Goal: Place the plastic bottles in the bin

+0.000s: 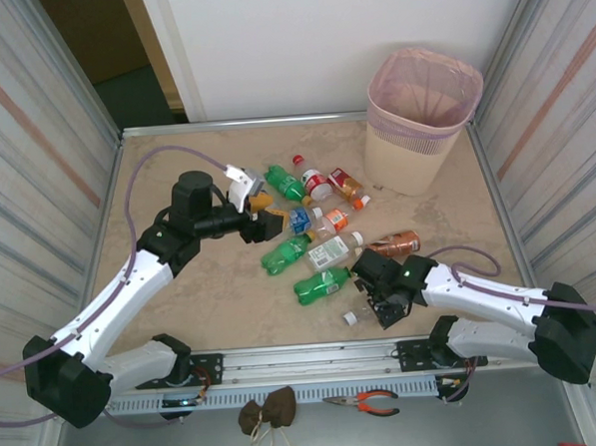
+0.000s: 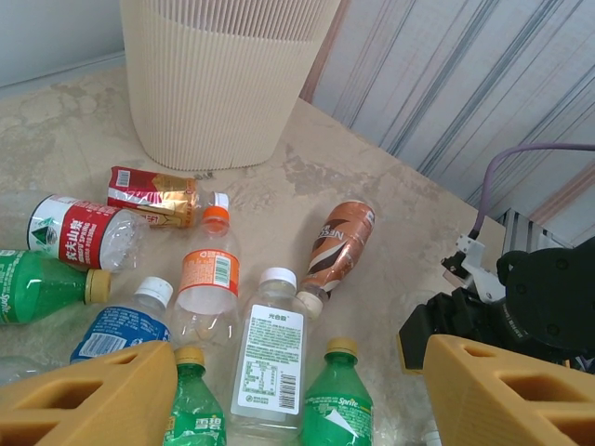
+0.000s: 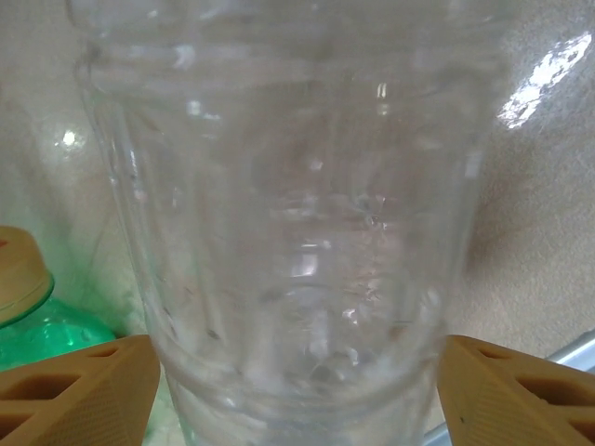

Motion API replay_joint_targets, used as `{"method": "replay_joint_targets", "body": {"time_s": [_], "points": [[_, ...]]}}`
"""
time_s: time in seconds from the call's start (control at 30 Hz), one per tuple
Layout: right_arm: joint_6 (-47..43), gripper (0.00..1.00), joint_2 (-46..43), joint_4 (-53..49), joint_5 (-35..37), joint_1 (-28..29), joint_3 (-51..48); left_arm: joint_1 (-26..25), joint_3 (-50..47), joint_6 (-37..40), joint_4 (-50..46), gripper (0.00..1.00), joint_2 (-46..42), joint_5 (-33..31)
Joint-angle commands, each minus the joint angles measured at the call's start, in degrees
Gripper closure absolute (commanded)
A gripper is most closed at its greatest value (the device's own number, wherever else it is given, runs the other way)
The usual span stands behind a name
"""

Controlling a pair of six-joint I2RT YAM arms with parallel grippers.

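- Top external view: the bin (image 1: 415, 162) stands upright at the far right corner of the table (image 1: 232, 296), with a pink mesh band at the rim and a beige body below.
- The plastic bottles (image 1: 319, 237) lie on their sides in a loose cluster at mid-table, left of the bin and nearer the arms, apart from its wall.
- The left gripper (image 1: 267, 213) hangs at the cluster's left edge with its yellow fingers spread wide — released.
- Left wrist view: the fingers (image 2: 93, 400) sit at the two bottom corners, well apart. A white-labelled clear bottle (image 2: 272, 348) lies below the gap, with a Sprite bottle (image 2: 337, 404) just beside it on the right.
- A brown bottle (image 2: 337, 246) lies tilted, its cap just beside the white-labelled one's cap. An orange-capped bottle (image 2: 209, 274) and a red-labelled bottle (image 2: 79, 237) lie to the left. The ribbed beige bin wall (image 2: 223, 84) rises beyond them.
- The right gripper (image 1: 374, 301) is low over the table at the cluster's near right, over an unlabelled clear bottle (image 1: 358, 310) whose white cap points left.
- Right wrist view: the unlabelled clear bottle (image 3: 297, 232) is seen close up, with a yellow finger (image 3: 74, 395) hard against each side wall. Cannot tell whether they pinch or merely flank it.
- A green bottle (image 3: 42, 334) with a yellowish cap lies just left of it.
- Orange-handled pliers (image 1: 363, 404) lie on the ledge in front of the arm bases.
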Motion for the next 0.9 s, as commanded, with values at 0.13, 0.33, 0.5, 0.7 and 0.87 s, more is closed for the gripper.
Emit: {"method": "replay_joint_targets", "body": {"time_s": [0.13, 0.33, 0.5, 0.7, 0.87], "points": [[1.28, 0.29, 2.17, 1.94, 0.00, -0.80, -0.54, 0.64, -0.74, 1.24, 1.09, 0.29, -0.36, 0.97], [0.12, 0.31, 3.41, 2.57, -0.94, -2.12, -0.56, 1.27, -1.04, 0.84, 2.31, 0.29, -0.10, 1.15], [-1.15, 0.31, 3.93, 3.06, -1.30, -3.22, -0.47, 1.61, -1.31, 0.86, 2.36, 0.29, -0.02, 1.34], [-1.87, 0.35, 5.59, 4.16, -1.59, -3.64, -0.13, 1.87, -1.75, 0.94, 2.40, 0.29, -0.62, 0.92], [-2.78, 0.39, 6.07, 3.75, -1.36, -4.01, 0.84, 2.21, -1.74, 0.96, 1.92, 0.29, -0.75, 0.89]]}}
